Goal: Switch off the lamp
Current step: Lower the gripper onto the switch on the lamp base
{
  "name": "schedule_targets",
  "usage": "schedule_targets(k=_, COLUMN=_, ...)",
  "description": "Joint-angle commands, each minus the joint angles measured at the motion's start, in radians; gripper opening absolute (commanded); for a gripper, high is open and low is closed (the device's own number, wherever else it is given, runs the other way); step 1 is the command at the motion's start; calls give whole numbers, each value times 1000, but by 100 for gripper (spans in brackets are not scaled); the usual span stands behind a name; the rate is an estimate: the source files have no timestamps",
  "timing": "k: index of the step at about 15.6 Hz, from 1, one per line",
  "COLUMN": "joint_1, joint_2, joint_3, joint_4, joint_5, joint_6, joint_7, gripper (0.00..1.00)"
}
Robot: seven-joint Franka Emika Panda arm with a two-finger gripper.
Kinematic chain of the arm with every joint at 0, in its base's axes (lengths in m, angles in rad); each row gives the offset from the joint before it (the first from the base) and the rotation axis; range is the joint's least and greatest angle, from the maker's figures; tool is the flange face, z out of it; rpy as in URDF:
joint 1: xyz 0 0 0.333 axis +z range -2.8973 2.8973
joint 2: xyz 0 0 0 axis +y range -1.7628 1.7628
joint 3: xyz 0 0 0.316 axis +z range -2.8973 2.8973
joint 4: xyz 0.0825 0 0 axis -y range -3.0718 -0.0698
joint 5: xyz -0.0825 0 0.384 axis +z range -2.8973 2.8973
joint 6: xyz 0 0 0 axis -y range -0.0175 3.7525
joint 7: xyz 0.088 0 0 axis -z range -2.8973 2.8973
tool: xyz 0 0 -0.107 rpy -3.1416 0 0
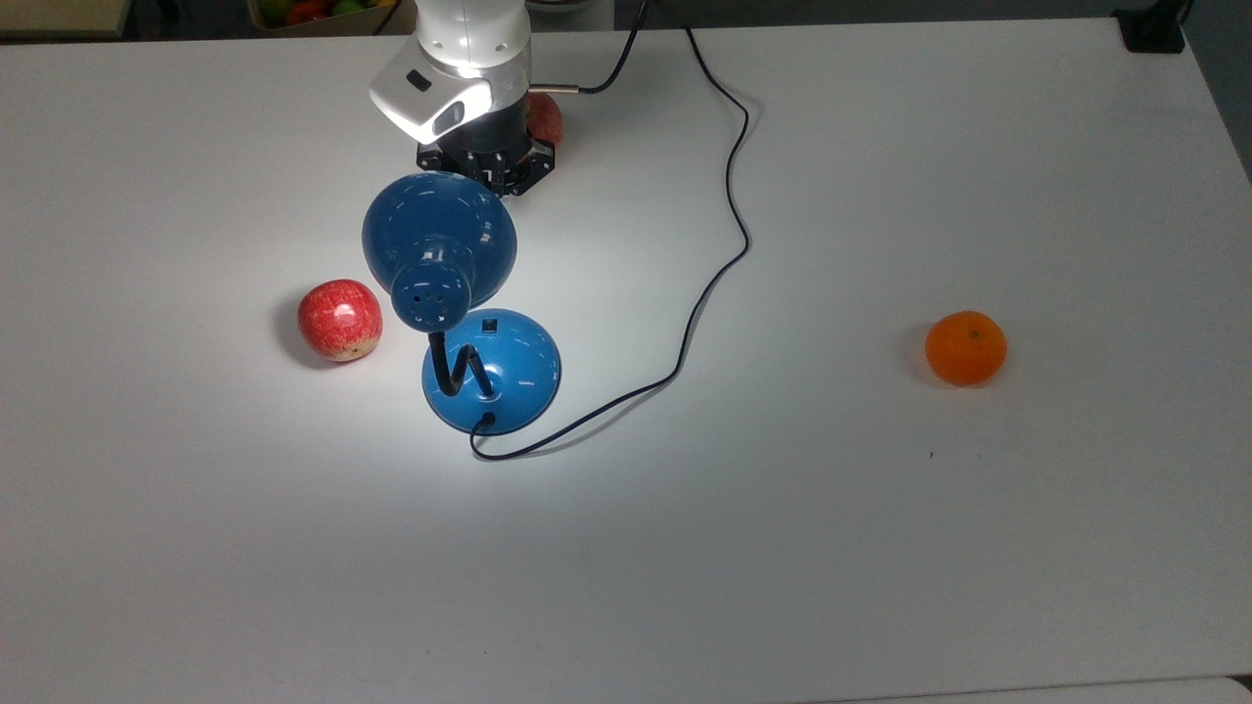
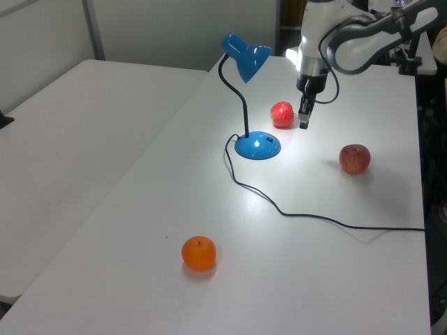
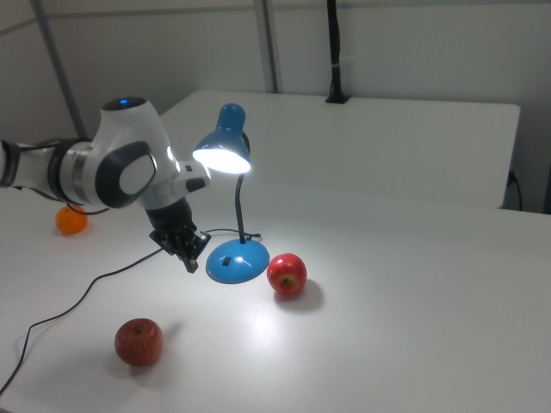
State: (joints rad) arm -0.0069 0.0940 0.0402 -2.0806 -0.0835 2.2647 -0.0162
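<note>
Blue and glossy, the desk lamp point(image 1: 460, 293) stands near the middle of the white tabletop point(image 1: 880, 538), its round domed base point(image 1: 509, 376) resting flat, a small black switch point(image 1: 490, 326) on the base's upper slope. Its black bent gooseneck point(image 2: 243, 98) rises from the base to the dome shade point(image 3: 225, 142), which faces down. The bulb glows in the right view, and a bright patch lies on the tabletop around the base. A thin black cord point(image 1: 729, 196) leaves the base and winds away across the tabletop to its far edge in the top view.

Just beside the base, on the top view's left, sits a red apple point(image 1: 339, 319). A second red apple point(image 2: 355, 158) lies farther off, partly covered by the arm in the top view. An orange fruit point(image 1: 965, 347) rests well apart, toward the top view's right.

White and grey, the robot arm point(image 2: 349, 42) reaches over the tabletop with its black gripper point(image 2: 304, 120) pointing down, hanging above the surface near the first apple and clear of the lamp. The gripper's fingers sit close together and hold nothing.
</note>
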Motion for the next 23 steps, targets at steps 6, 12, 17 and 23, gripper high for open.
schedule_targets(k=6, joint_1=-18, joint_2=116, joint_3=-3, joint_4=-27, joint_5=7, joint_6=338, joint_7=9, gripper=0)
schedule_targets(k=12, joint_1=-16, joint_2=162, joint_3=-3, joint_4=-9, joint_5=1, joint_6=450, joint_7=7, gripper=0)
schedule_targets(k=17, joint_1=-16, joint_2=187, joint_3=-3, joint_4=2, joint_5=-1, joint_6=483, joint_7=7, gripper=0)
schedule_targets(k=23, joint_1=-16, joint_2=194, joint_3=-3, joint_4=2, joint_5=-1, joint_6=492, joint_7=7, gripper=0)
